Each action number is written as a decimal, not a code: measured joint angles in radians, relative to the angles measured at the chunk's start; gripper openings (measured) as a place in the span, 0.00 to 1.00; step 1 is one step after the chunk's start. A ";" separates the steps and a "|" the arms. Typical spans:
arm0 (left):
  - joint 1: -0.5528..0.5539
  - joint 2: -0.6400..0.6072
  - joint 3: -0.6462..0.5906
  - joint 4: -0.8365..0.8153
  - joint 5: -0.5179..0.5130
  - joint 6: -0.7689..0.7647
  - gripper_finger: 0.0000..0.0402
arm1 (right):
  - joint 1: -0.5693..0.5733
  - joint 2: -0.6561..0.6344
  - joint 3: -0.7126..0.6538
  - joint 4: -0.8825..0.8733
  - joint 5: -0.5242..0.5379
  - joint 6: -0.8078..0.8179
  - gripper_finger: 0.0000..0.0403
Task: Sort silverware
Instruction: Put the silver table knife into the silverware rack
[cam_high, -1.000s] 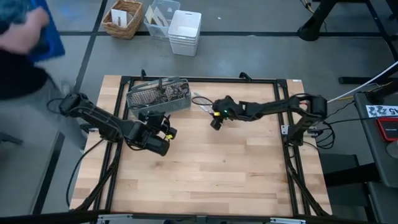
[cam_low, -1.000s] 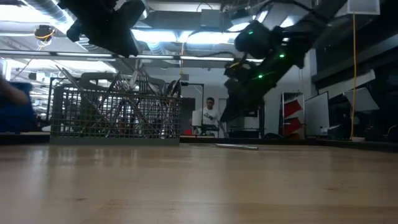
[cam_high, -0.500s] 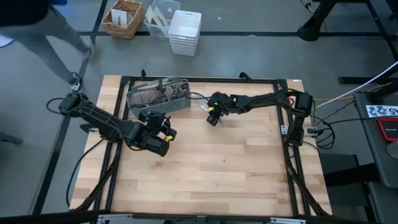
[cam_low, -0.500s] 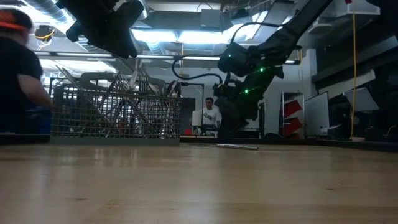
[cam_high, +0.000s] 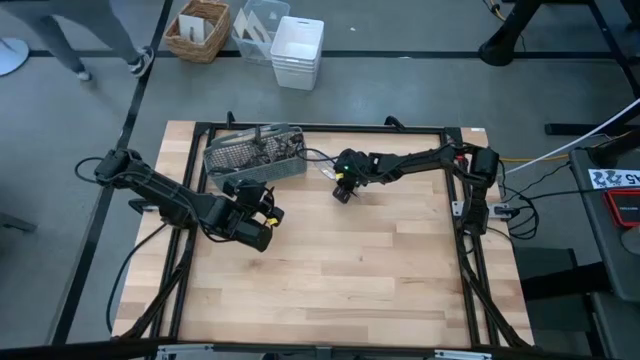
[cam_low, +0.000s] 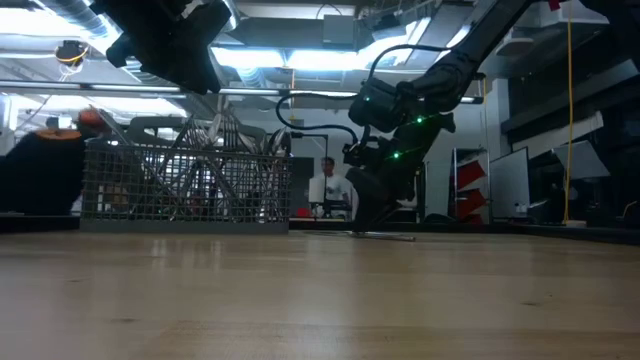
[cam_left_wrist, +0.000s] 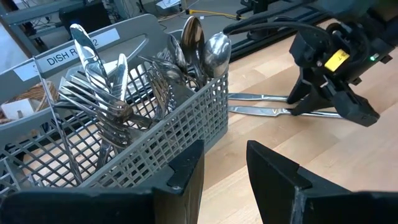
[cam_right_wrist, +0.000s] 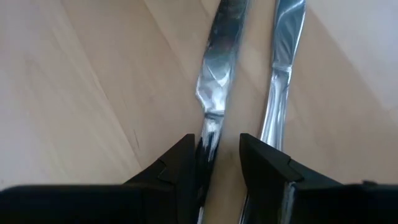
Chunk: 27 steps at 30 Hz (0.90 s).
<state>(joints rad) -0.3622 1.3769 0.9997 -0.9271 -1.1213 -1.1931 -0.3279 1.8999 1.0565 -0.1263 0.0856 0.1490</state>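
Pale wooden boards make up the table (cam_high: 330, 270), with a workshop and a distant person behind it in the low view. Right gripper (cam_right_wrist: 216, 158) is down at the boards beside the caddy (cam_high: 255, 152), its fingers (cam_right_wrist: 264, 163) parted and straddling the handle of one knife (cam_right_wrist: 217, 81) without yet pinching it; a second knife (cam_right_wrist: 283, 68) lies just beside, parallel. Left gripper (cam_left_wrist: 224, 171) hangs partly open and empty near the caddy's near side. Nearly all the silverware (cam_left_wrist: 124, 93) stands jumbled in the caddy, forks and spoons mixed, so I judge the sorting barely begun: two knives out, everything else left. Against a second ago, the right arm has stayed over nearly the same spot and dropped to the knives; the left arm has not moved.
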 joint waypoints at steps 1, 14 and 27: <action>0.000 0.000 0.000 0.000 0.000 0.000 0.28 | 0.000 0.002 0.000 -0.007 0.000 0.001 0.32; 0.000 0.000 0.000 -0.001 0.019 -0.001 0.28 | 0.007 0.029 0.003 -0.018 -0.045 0.002 0.32; 0.000 0.000 0.000 -0.005 0.202 0.021 0.28 | 0.122 0.031 0.003 -0.085 -0.054 0.013 0.11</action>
<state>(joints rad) -0.3626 1.3769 0.9993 -0.9325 -0.9192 -1.1725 -0.2058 1.9308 1.0594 -0.2112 0.0315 0.1619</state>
